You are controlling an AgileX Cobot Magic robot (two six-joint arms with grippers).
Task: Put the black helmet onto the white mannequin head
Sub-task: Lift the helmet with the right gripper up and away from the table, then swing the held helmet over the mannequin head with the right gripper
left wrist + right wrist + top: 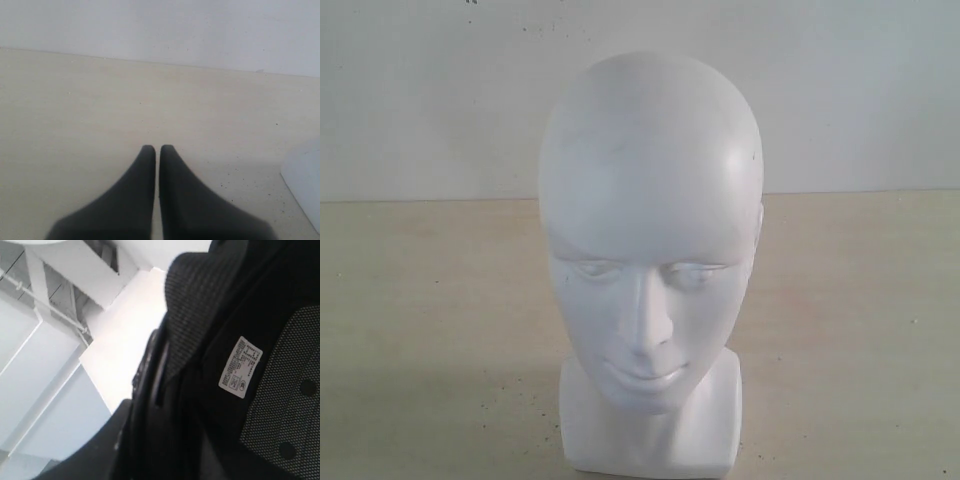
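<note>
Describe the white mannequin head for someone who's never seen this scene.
Find the pale beige table in front of the white wall. On it stands the white mannequin head, upright on a blocky neck base. It is bald and matte, unlike the black helmet.

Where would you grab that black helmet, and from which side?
The black helmet is best pinched at its rim, coming from the open underside: one finger on the padded lining inside, one outside. That edge looks thin enough to clamp.
</note>
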